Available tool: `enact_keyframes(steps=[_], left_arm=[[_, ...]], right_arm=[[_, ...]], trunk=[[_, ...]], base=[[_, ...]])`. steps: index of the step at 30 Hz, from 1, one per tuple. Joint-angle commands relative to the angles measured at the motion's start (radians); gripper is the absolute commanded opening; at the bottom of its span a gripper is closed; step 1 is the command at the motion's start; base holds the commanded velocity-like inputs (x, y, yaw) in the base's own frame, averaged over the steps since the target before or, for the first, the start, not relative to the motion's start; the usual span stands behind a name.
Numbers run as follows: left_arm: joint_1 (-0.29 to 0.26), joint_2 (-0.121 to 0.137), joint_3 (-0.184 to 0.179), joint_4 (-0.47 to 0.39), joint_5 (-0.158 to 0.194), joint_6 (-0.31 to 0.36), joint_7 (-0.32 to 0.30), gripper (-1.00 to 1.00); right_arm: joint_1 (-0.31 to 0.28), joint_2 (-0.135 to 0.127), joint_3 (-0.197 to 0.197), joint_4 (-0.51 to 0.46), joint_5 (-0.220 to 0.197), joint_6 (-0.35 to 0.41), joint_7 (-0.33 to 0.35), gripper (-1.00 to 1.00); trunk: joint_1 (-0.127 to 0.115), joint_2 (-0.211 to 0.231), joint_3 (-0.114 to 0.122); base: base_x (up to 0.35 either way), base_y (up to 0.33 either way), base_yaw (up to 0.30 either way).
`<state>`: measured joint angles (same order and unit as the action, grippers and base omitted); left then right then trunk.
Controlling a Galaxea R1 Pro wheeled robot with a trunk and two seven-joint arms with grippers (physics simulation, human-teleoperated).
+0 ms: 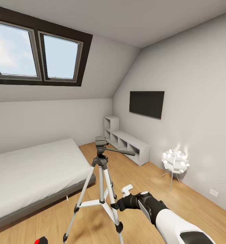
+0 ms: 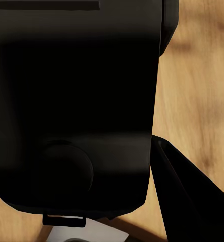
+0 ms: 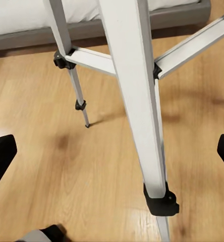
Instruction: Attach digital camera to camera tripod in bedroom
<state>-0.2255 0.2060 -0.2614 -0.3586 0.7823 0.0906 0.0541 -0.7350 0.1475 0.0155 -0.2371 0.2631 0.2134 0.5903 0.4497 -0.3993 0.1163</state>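
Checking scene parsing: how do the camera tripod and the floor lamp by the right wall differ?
The camera tripod stands near the bed, mid-floor; the floor lamp stands by the right wall. The tripod is taller, with silver legs and black joints; the lamp is short and white. The tripod carries a black pan head with a side handle; the lamp carries a glowing cluster of petals. Both stand on three legs on the wood floor.

No text, label, brand, number or sign can be read on any surface here, not on the dark flat wall-mounted screen (image 1: 146, 104) nor on the silver-legged, black-headed camera tripod (image 1: 101, 189).
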Motion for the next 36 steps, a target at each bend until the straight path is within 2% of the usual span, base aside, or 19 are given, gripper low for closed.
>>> enact_keyframes(steps=[1,6,8,12,16,29,36], left_arm=[[0.000,0.001,-0.007,-0.003,0.006,0.003,0.006,-1.00],[0.000,0.001,-0.007,-0.003,0.005,0.003,0.006,-1.00],[0.000,0.001,-0.008,-0.003,0.005,0.003,0.006,-1.00],[0.000,0.001,-0.008,-0.003,0.005,0.001,0.006,-1.00],[0.000,0.001,-0.007,-0.003,0.005,0.000,0.006,-1.00],[0.000,0.001,-0.007,-0.003,0.005,0.001,0.006,-1.00],[0.000,0.001,-0.007,-0.003,0.005,0.002,0.006,-1.00]], right_arm=[[0.000,0.000,0.001,-0.002,0.001,0.006,0.001,1.00],[0.000,0.004,-0.001,0.000,-0.005,-0.013,-0.019,1.00],[0.000,0.006,-0.002,0.001,-0.008,-0.035,-0.041,1.00],[0.000,0.008,-0.004,0.022,-0.013,-0.122,-0.126,1.00],[0.000,0.009,-0.005,0.043,-0.013,-0.155,-0.152,1.00],[0.000,0.009,-0.003,0.081,-0.010,-0.169,-0.144,1.00],[0.000,0.019,0.000,0.108,-0.005,-0.168,-0.100,1.00]], trunk=[[0.000,-0.001,0.000],[0.000,-0.001,0.000],[0.000,-0.001,0.000],[0.000,-0.001,0.000],[0.000,-0.001,0.000],[0.000,-0.001,0.000],[0.000,-0.001,0.000]], base=[[0.000,0.000,0.000],[0.000,0.000,0.000],[0.034,0.000,0.000],[0.194,0.000,0.000],[0.104,0.000,0.000],[0.013,0.000,0.000],[0.000,0.000,0.000]])
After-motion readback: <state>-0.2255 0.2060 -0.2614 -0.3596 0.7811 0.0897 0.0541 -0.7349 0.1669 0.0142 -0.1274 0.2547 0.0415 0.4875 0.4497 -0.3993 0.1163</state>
